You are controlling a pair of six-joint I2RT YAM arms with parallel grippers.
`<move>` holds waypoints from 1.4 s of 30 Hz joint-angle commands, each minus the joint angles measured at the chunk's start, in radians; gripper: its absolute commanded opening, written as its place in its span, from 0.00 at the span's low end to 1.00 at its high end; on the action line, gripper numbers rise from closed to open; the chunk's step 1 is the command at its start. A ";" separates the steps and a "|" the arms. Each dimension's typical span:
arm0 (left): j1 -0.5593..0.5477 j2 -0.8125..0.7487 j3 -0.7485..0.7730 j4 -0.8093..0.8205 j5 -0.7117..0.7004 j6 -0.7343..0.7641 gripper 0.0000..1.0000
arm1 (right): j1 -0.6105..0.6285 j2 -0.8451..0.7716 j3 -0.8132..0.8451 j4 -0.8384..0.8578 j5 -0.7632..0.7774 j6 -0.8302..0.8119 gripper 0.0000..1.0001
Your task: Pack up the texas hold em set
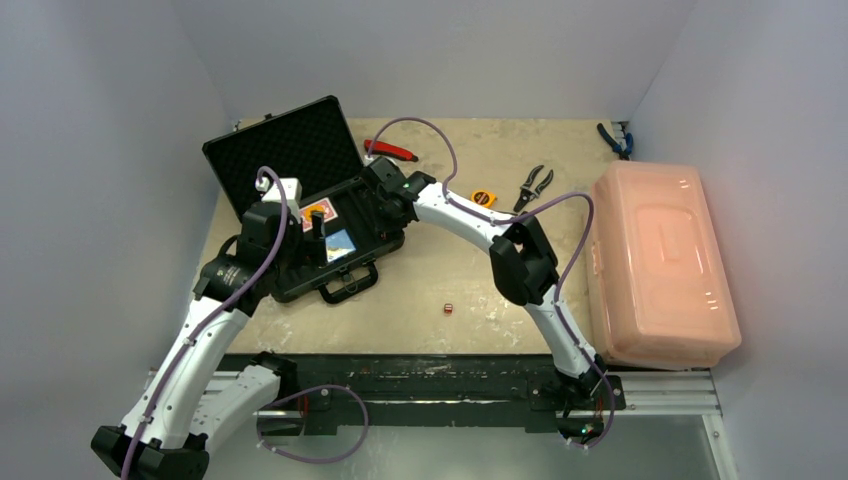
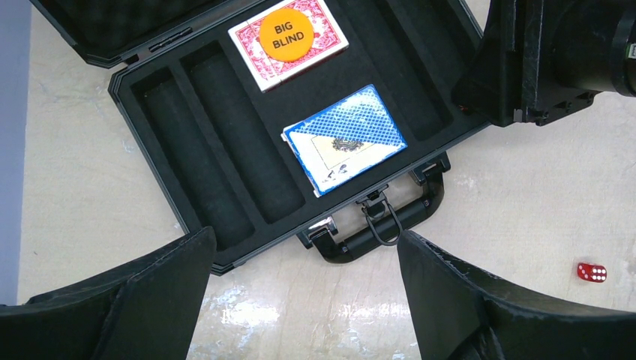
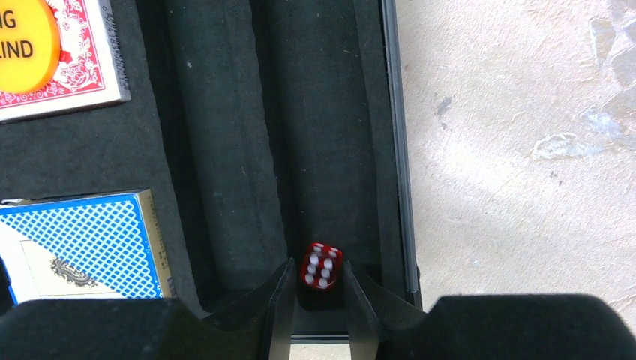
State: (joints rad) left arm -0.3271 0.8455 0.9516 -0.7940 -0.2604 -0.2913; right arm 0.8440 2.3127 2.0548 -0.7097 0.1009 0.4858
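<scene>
The black briefcase [image 1: 285, 150] lies open at the table's left, its foam lining [image 2: 225, 150] showing. In its middle compartments lie a red card deck [image 2: 330, 37] with an orange "BIG BLIND" disc [image 2: 283, 34] on top, and a blue card deck [image 2: 345, 139]. My right gripper [image 3: 318, 264] hovers over the rightmost foam slot. Its jaws stand slightly apart around a red die [image 3: 322, 265], which looks blurred and loose between them. My left gripper [image 2: 304, 236] hangs wide open and empty over the case's left part. Another red die [image 2: 592, 272] rests on the table [image 1: 448, 308].
A large pink bin [image 1: 660, 265] fills the table's right side. A yellow tape measure [image 1: 483, 197], black pliers [image 1: 535, 185], a red-handled tool [image 1: 392, 150] and blue-handled pliers [image 1: 615, 140] lie toward the back.
</scene>
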 commanded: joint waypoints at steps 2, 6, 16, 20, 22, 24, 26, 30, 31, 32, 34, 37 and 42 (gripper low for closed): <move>0.011 0.003 0.013 0.015 0.010 0.020 0.91 | 0.019 0.027 0.004 -0.031 -0.079 -0.016 0.36; 0.011 0.004 0.013 0.014 0.010 0.020 0.91 | 0.019 0.022 0.004 -0.025 -0.078 -0.021 0.39; 0.013 0.004 0.013 0.014 0.007 0.020 0.90 | 0.020 -0.041 -0.002 -0.024 -0.068 -0.030 0.47; 0.013 0.006 0.013 0.013 0.006 0.021 0.90 | 0.019 -0.108 -0.048 0.001 -0.043 -0.029 0.52; 0.013 0.007 0.014 0.012 0.006 0.021 0.90 | 0.020 -0.143 -0.071 0.004 -0.025 -0.022 0.54; 0.013 0.009 0.013 0.013 0.004 0.021 0.90 | 0.020 -0.183 -0.098 0.001 -0.012 -0.013 0.57; 0.013 0.010 0.015 0.010 0.004 0.021 0.90 | 0.020 -0.217 -0.128 -0.001 0.002 -0.004 0.62; 0.013 0.012 0.015 0.011 0.004 0.021 0.90 | 0.020 -0.301 -0.223 -0.002 0.052 0.034 0.67; 0.013 0.012 0.016 0.011 0.004 0.021 0.89 | 0.020 -0.324 -0.252 0.005 0.064 0.045 0.68; 0.013 0.012 0.016 0.010 0.004 0.021 0.89 | 0.020 -0.349 -0.284 0.013 0.072 0.052 0.70; 0.013 0.011 0.017 0.009 0.002 0.022 0.89 | 0.020 -0.395 -0.341 0.029 0.083 0.062 0.72; 0.013 0.008 0.017 0.007 0.000 0.021 0.89 | 0.019 -0.464 -0.426 0.051 0.109 0.069 0.77; 0.013 0.009 0.018 0.007 0.000 0.021 0.89 | 0.028 -0.519 -0.503 0.017 0.153 0.077 0.99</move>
State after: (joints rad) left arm -0.3210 0.8581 0.9516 -0.7948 -0.2577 -0.2913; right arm 0.8639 1.8507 1.5959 -0.6899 0.1890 0.5442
